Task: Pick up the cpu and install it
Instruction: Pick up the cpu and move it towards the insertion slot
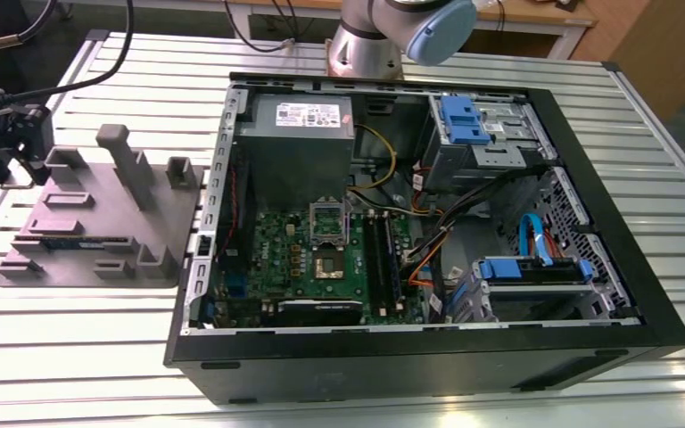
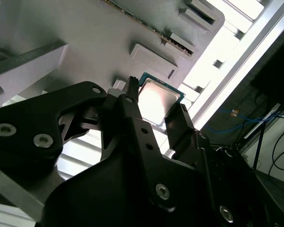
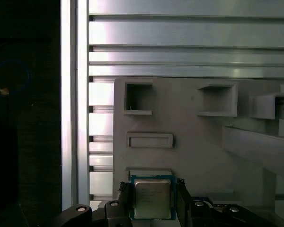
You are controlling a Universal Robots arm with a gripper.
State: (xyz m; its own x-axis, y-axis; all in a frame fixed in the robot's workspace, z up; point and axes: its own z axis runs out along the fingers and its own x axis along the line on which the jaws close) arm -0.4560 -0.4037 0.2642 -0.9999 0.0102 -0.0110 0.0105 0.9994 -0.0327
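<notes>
gripped cpu (image 3: 152, 198) in both wrist views

no legible text except DELL on the motherboard, print on the white label (image 1: 304, 114) unreadable, faint marks on the cpu (image 3: 152, 197) likewise

I, the gripper (image 1: 15, 134), hang over the end of the moulded tray (image 1: 93, 223) nearest the bench's (image 1: 81, 357) edge on the exterior view's left. The cpu (image 3: 152, 197) sits between my fingers (image 3: 124, 201), which press on two opposite edges of it. The open computer case (image 1: 438, 357) lies just beside the tray, toward the exterior view's right. Inside it the motherboard (image 1: 283, 241) lies along the tray-side wall, with the socket (image 1: 327, 242) at its middle and the power supply (image 1: 301, 147) behind. My arm's base (image 1: 363, 49) stands at the bench's far edge.
</notes>
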